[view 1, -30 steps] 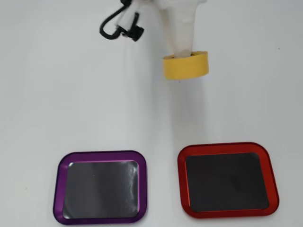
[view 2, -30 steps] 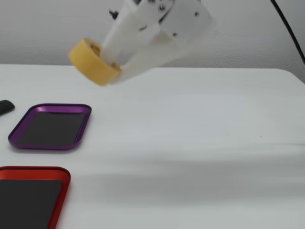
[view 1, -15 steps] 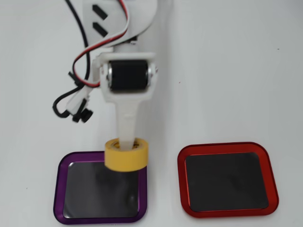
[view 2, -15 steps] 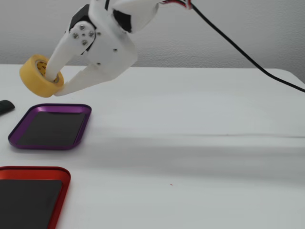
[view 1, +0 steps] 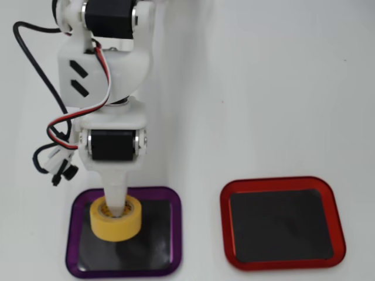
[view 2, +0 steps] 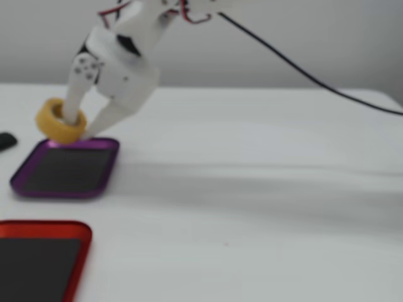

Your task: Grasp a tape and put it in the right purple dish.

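The tape point(view 1: 128, 227), a small yellow roll, hangs over the left half of the purple dish point(view 1: 176, 234) in the overhead view. My gripper point(view 1: 116, 214) is shut on it, one white finger poking through the core and the other hidden under the roll. In the blurred fixed view the tape point(view 2: 53, 126) sits low over the far rim of the purple dish point(view 2: 63, 192), with the gripper point(view 2: 79, 126) clamping its wall. I cannot tell whether the roll touches the dish.
A red-rimmed tray point(view 1: 224, 225) of the same shape lies right of the purple one in the overhead view, and nearest the camera as the red tray point(view 2: 45, 224) in the fixed view. A black object point(view 2: 6, 140) lies at the left edge. Arm cables point(view 1: 55, 161) hang left of the wrist.
The arm has carried the tape from mid-table to over the purple dish and lowered it closer to the dish. The grip on the roll is unchanged.
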Robot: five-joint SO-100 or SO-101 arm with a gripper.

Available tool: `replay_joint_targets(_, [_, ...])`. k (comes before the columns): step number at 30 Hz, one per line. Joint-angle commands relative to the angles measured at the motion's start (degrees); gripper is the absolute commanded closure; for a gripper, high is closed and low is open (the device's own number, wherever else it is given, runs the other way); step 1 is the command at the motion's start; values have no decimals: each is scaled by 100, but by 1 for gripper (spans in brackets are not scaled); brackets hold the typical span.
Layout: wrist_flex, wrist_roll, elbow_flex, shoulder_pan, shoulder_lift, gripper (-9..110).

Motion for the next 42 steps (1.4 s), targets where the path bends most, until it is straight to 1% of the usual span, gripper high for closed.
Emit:
replay_joint_targets(1, [369, -18, -281, 9, 141, 98])
replay_joint_targets(5, [949, 9, -563, 0, 141, 89])
replay_joint_targets(7, [1301, 9, -756, 0, 132, 86])
replay_joint_targets(11, [2083, 44, -1354, -18, 149, 86])
replay_joint_targets(15, [3612, 97, -2663, -70, 334, 86])
replay_joint_targets(19, [5186, 545, -4061, -70, 817, 86])
replay_joint_targets(20, [5432, 633, -4298, -79, 976, 86])
replay_joint_targets(22, [5520, 932, -4518, -79, 1406, 86])
replay_joint_targets(26, [5502, 1134, -3401, -70, 2522, 86])
replay_joint_targets(34, [5440, 1187, 237, -325, 5001, 86])
replay_joint_targets(38, [5089, 1187, 2048, -387, 6381, 86])
replay_joint_targets(42, [4412, 1187, 4122, -387, 7884, 86])
